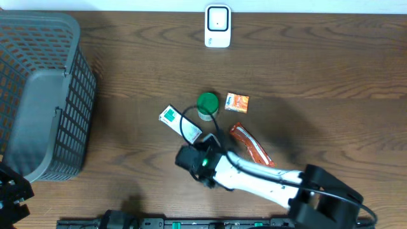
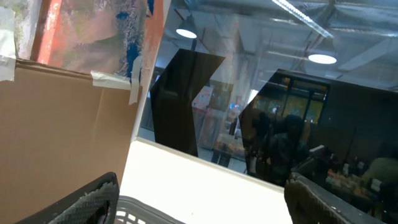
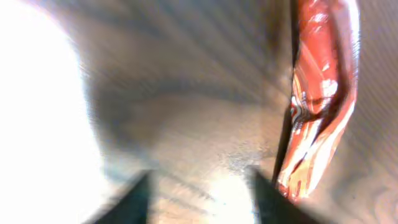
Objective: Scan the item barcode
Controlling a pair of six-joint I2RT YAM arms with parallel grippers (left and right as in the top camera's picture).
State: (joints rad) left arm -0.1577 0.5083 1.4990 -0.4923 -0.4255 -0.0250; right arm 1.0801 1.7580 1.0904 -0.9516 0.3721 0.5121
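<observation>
Several items lie mid-table: a white and green box (image 1: 173, 119), a green-lidded jar (image 1: 207, 105), a small orange packet (image 1: 236, 102) and a long red-orange packet (image 1: 251, 145). The white scanner (image 1: 217, 25) stands at the far edge. My right gripper (image 1: 198, 147) hovers low between the box and the red-orange packet (image 3: 320, 93). In the blurred right wrist view this gripper (image 3: 198, 177) is closing beside the red-orange packet, holding nothing. My left gripper (image 2: 202, 186) is open and empty, pointing up at the room.
A large grey mesh basket (image 1: 38, 95) fills the left side of the table; its rim (image 2: 143, 208) shows under the left fingers. The left arm's dark body (image 1: 13, 194) sits at the near left corner. A black cable (image 1: 186, 124) loops over the box.
</observation>
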